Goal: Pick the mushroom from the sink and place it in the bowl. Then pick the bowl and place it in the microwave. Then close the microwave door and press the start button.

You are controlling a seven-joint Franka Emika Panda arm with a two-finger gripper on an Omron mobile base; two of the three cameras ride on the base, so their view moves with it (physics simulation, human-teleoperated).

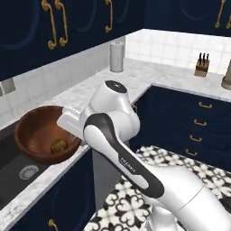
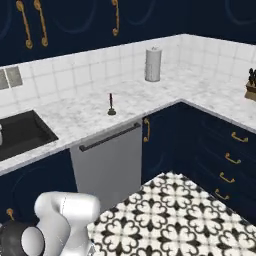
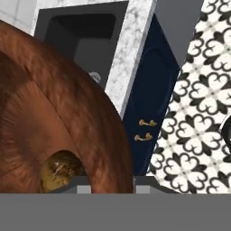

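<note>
While gripped, glossy round wooden bowl (image 1: 38, 131) cradling lumpy tan mushroom (image 1: 59, 145).

A black sink (image 2: 22, 132) is sunk into the marble desk (image 2: 90, 117) at its left end. A paper towel roll (image 2: 153, 64) stands near the back corner, a small dark candlestick (image 2: 111, 106) mid-desk, a knife block (image 2: 250, 86) at the right edge.
</note>
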